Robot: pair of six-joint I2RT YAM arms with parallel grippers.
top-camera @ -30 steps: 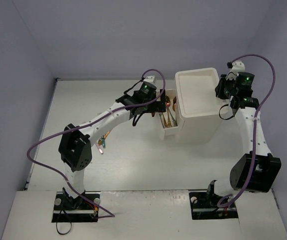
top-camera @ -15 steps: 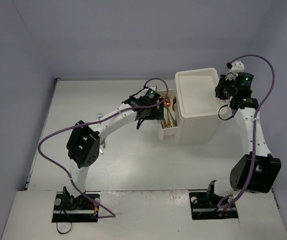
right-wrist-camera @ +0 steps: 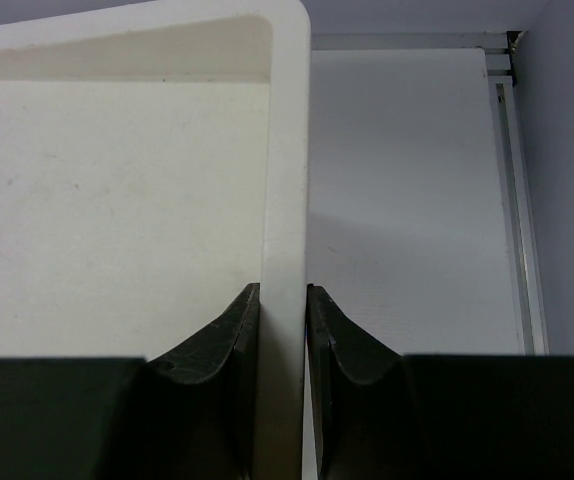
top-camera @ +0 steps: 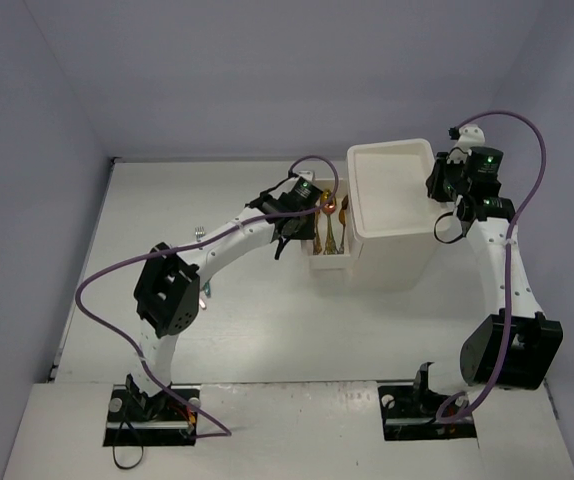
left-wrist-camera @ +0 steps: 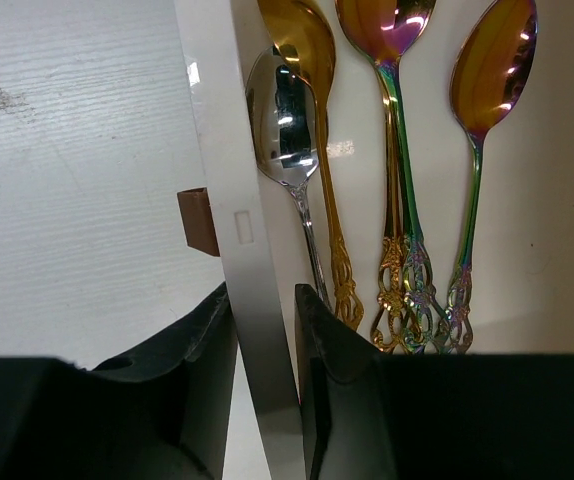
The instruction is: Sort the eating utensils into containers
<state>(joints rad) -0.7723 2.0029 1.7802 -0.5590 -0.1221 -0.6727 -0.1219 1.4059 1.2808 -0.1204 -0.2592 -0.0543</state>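
The left gripper [left-wrist-camera: 264, 300] has just snapped from wide open to clenched on the front wall of the drawer [left-wrist-camera: 229, 140], where the spoons [left-wrist-camera: 397, 150] lie sorted. The right gripper [right-wrist-camera: 282, 300] stays clamped on the drawer unit [right-wrist-camera: 287, 120] rim. Looks ready to slide that drawer shut.

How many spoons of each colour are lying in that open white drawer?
Shiny silver metal spoon: 1
Plain gold metal spoons: 2
Rainbow-tinted metal spoons: 2
Total: 5 spoons in the shallow white plastic drawer
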